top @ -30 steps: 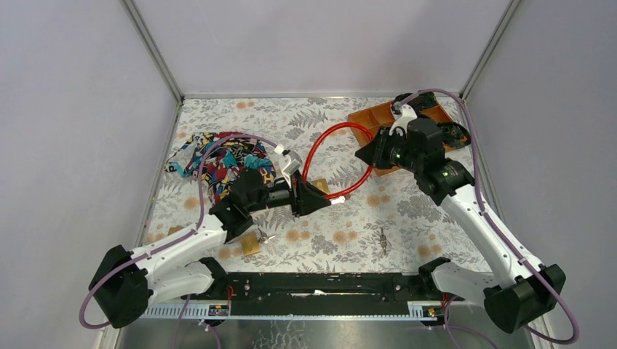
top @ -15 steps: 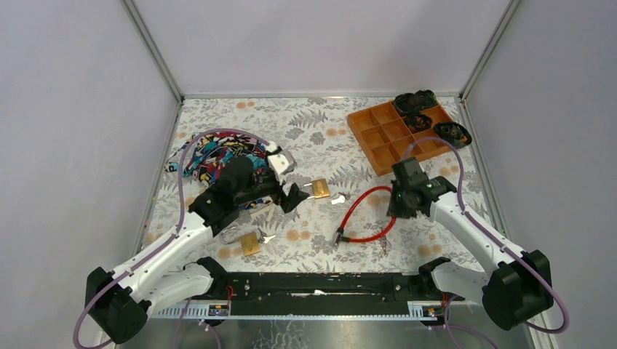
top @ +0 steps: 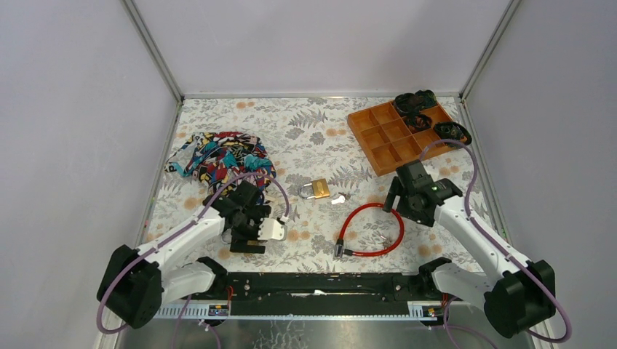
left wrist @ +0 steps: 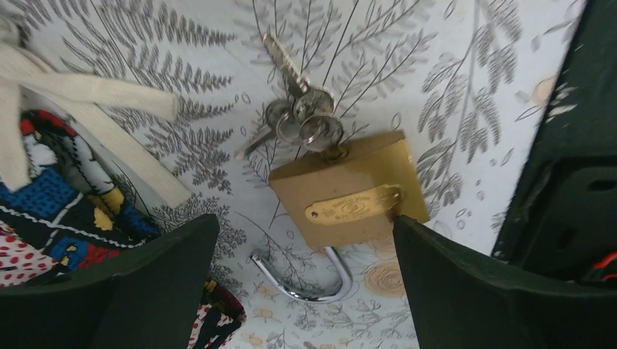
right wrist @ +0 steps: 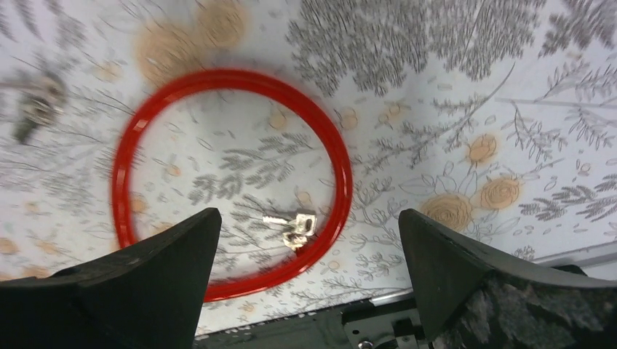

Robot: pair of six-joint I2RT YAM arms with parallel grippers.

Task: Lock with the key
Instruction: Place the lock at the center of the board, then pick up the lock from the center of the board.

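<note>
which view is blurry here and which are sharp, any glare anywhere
Right wrist view: motion-blurred, the red cable lock smeared, worst toward the left edge. Left wrist view: sharp on the brass padlock and its keys, with the jaws dark and soft in the foreground. Top external view: sharp, evenly lit, no glare.

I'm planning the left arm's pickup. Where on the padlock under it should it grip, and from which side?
Probably grip the padlock across the two plain sides of its body, coming straight down. It lies flat; keys stick out of one end and the shackle out of the other, leaving only those sides free.
</note>
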